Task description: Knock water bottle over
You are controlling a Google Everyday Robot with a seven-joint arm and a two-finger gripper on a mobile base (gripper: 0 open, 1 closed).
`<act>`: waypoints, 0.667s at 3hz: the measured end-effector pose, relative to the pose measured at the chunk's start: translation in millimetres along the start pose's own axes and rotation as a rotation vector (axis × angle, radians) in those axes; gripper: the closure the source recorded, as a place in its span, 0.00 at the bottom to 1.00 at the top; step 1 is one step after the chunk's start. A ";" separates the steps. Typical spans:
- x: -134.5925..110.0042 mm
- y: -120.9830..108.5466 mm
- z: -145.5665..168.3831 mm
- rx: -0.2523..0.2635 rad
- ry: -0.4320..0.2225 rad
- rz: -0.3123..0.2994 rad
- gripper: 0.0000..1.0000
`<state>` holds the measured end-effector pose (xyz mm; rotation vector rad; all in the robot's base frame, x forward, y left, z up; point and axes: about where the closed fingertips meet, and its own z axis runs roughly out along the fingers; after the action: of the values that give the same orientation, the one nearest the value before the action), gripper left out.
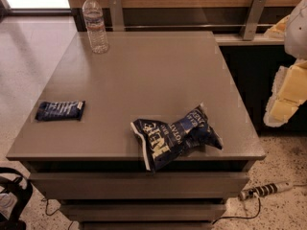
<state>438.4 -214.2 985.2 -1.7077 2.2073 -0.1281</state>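
Observation:
The water bottle [95,24] is a clear ribbed plastic bottle with a white cap and a pale label band. It stands upright at the far left corner of the grey table [148,75]. My gripper [287,96], white with yellow parts, is at the right edge of the view, beyond the table's right side. It is far from the bottle and touches nothing.
A dark blue chip bag [175,135] lies crumpled at the table's front edge. A small blue snack packet [60,110] lies at the front left. A power strip [265,189] lies on the floor at lower right. A wooden wall with metal brackets runs behind the table.

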 end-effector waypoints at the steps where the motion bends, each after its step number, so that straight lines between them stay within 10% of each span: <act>1: 0.0 0.0 0.0 0.000 0.000 0.000 0.00; 2: -6.3 -9.4 3.3 0.033 -0.042 0.009 0.00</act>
<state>449.5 -210.3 986.1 -1.6674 2.1701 -0.1247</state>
